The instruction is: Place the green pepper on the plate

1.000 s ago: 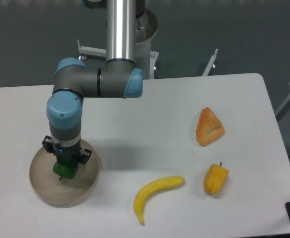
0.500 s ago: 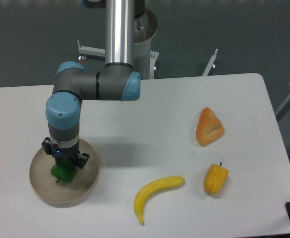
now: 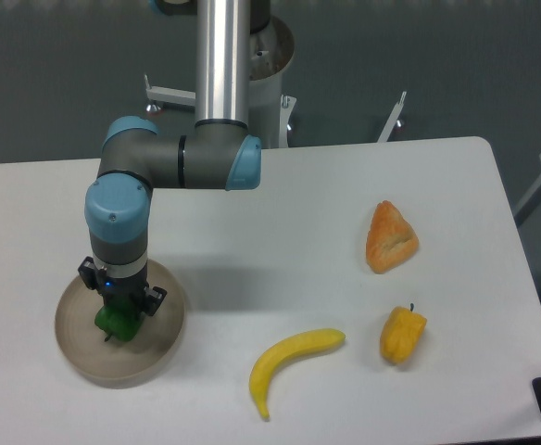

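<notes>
Gripper (image 3: 119, 307) clasped the green pepper (image 3: 117, 322) low over the plate (image 3: 78, 352) at the worktop's near left; delivery looked nearly complete; only release and withdrawal remained.

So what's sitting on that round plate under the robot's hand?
A green pepper is on the plate, with the gripper right on top of it. The gripper covers the pepper's upper part, so the grip itself is hidden.

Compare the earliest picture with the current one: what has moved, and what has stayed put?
The pincer lowered the small glossy green pepper slightly left onto the round beige plate, still gripping it. The yellow banana, yellow-orange pepper and orange pastry stayed put.
</notes>
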